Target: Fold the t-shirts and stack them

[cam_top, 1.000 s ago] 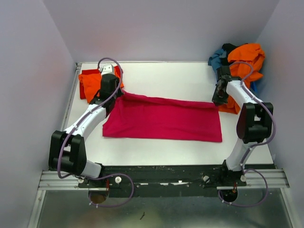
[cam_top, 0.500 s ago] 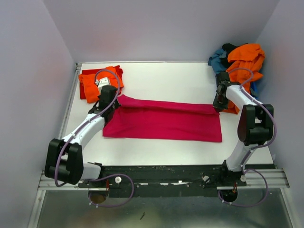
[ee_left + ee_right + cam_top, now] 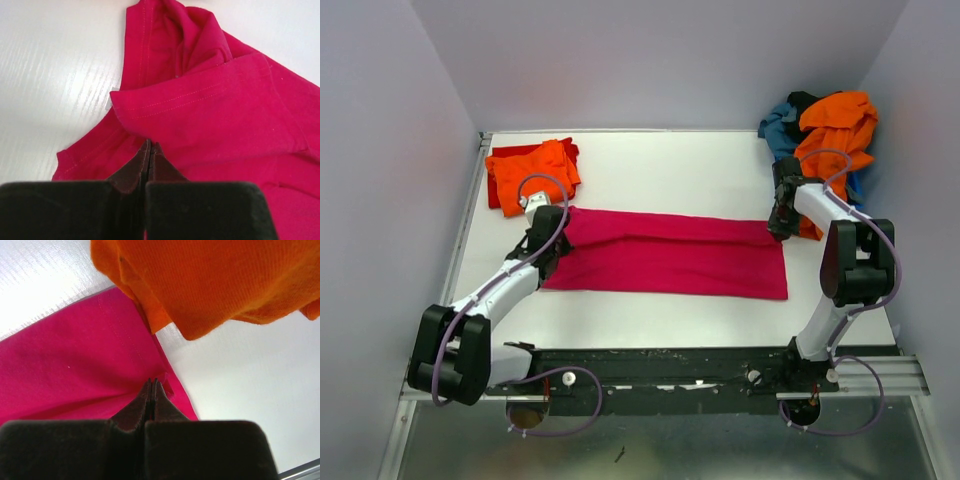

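Observation:
A magenta-pink t-shirt lies as a long strip across the middle of the white table. My left gripper is shut on its left end; in the left wrist view the closed tips pinch the magenta cloth under a folded-over flap. My right gripper is shut on the shirt's far right corner; in the right wrist view the tips pinch the magenta edge. A folded orange t-shirt lies on a red one at the far left.
A loose pile stands at the far right corner: an orange tee, a teal-blue one and a black one. The orange cloth hangs right beside my right gripper. Side walls close in left and right.
Both grippers have moved toward the near edge with the shirt's far edge, laying it over itself. The shirt is now a narrower, straighter strip, and the orange stack is uncovered.

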`<control>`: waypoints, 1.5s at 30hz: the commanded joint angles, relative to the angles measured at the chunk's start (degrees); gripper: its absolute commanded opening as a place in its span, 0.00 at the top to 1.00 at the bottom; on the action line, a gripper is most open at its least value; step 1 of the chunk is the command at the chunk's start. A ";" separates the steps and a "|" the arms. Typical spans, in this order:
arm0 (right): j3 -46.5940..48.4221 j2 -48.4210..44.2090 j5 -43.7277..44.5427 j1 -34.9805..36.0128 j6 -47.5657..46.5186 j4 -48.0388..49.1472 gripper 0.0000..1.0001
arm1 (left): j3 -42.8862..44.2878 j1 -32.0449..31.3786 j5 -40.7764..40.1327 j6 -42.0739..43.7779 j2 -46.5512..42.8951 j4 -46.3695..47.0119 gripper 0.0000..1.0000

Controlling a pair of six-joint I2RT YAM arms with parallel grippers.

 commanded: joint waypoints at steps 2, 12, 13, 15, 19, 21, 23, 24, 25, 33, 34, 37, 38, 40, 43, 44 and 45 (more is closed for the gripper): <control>-1.03 -1.66 2.69 0.09 0.91 1.37 0.99 | -3.22 -0.22 4.24 -2.45 -2.77 0.51 1.00; -1.12 -1.66 3.31 0.17 1.17 1.81 0.99 | -7.00 -0.31 6.35 -4.83 -4.53 -0.02 1.00; -1.12 -1.66 3.39 0.17 1.26 1.72 0.99 | -7.09 -0.31 6.44 -5.18 -4.79 -0.19 1.00; -1.21 -1.75 3.39 0.17 1.35 1.81 0.98 | -7.27 -0.31 6.09 -5.36 -5.76 -0.63 1.00; -1.30 -3.32 6.01 1.13 1.26 1.37 0.68 | -7.36 -0.31 5.56 -5.36 -9.35 -2.65 0.43; -1.74 -6.56 7.35 2.10 1.35 1.63 0.65 | -7.88 -0.31 4.34 -5.71 -13.04 -3.61 0.37; -1.83 -10.25 6.04 2.98 1.00 2.68 0.61 | -8.67 -0.40 2.85 -5.71 -18.21 -4.41 0.36; -1.91 -12.27 4.46 3.51 0.65 3.56 0.57 | -8.76 -0.49 2.05 -5.80 -20.50 -4.85 0.36; -2.09 -13.86 1.49 4.12 -0.23 4.61 0.57 | -8.94 -0.49 1.44 -5.80 -22.61 -5.11 0.36; 0.27 -14.68 -15.05 12.65 -1.29 11.39 0.56 | -7.10 -0.31 1.69 -5.45 -20.37 -0.11 0.37; 1.24 -13.45 -15.58 13.26 -1.03 11.30 0.56 | -6.66 -0.23 1.78 -5.19 -18.96 0.68 0.37; 1.69 -10.89 -18.14 13.44 0.20 11.91 0.63 | -5.16 0.83 2.31 -4.83 -14.48 3.05 0.38; 1.25 -10.37 -18.75 13.44 0.47 12.79 0.69 | -4.46 1.61 2.83 -4.66 -12.90 4.10 0.38; 0.46 -9.13 -19.98 13.62 1.43 14.19 0.87 | -2.88 3.63 4.41 -4.22 -9.47 6.64 0.38; -0.77 -6.94 -22.44 15.02 2.57 16.21 0.99 | 1.15 7.76 7.92 -4.30 -2.97 7.45 0.39; -1.21 -6.15 -23.92 15.72 2.58 17.61 0.99 | 2.21 8.64 9.24 -4.22 -0.95 8.33 0.39; -1.30 -5.45 -26.20 16.43 2.75 18.50 0.99 | 3.44 9.96 11.86 -4.30 1.25 8.60 0.38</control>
